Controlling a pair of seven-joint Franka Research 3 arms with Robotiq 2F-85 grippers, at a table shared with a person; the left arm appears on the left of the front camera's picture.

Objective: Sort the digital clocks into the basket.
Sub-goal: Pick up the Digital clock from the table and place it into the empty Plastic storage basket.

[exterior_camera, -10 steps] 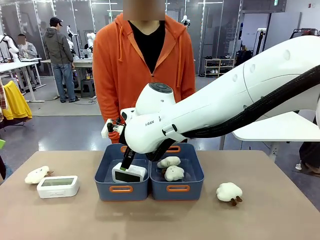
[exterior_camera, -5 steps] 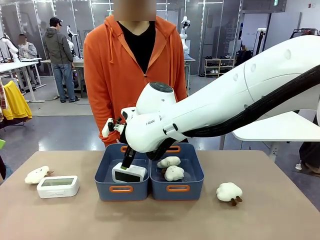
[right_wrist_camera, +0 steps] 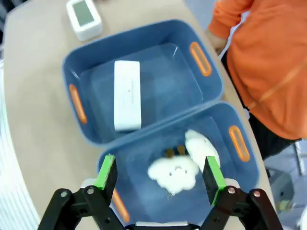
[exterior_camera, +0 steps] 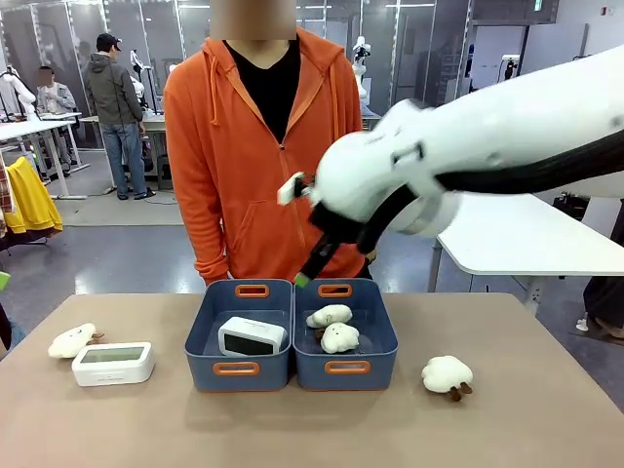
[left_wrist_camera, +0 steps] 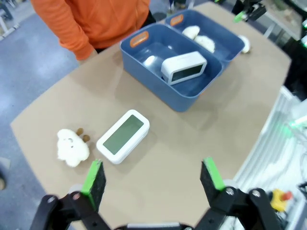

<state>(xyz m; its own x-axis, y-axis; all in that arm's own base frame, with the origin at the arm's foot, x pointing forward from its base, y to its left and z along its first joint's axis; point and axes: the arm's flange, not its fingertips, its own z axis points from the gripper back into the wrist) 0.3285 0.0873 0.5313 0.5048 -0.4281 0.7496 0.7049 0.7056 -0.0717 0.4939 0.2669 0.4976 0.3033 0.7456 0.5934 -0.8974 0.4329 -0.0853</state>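
Note:
One digital clock point(exterior_camera: 252, 336) lies in the left blue basket point(exterior_camera: 208, 363), seen from above as a white slab point(right_wrist_camera: 127, 95). My right gripper point(exterior_camera: 304, 277) hangs open and empty above the seam between the two bins, fingers point(right_wrist_camera: 106, 172) spread wide. The other digital clock point(exterior_camera: 112, 363) rests face up on the table's left side. My left gripper point(left_wrist_camera: 152, 176) is open, high up and off to the near side of that clock point(left_wrist_camera: 123, 136), holding nothing.
The twin blue bin point(exterior_camera: 375, 367) on the right holds two plush toys point(exterior_camera: 338, 337). One more plush point(exterior_camera: 73, 340) lies beside the left clock, another point(exterior_camera: 447, 374) at the table's right. A person in an orange hoodie point(exterior_camera: 244, 146) stands behind the bins.
My right gripper has let go of the clock in the left basket and risen up and to the right, out of the bin. The clock stays lying inside.

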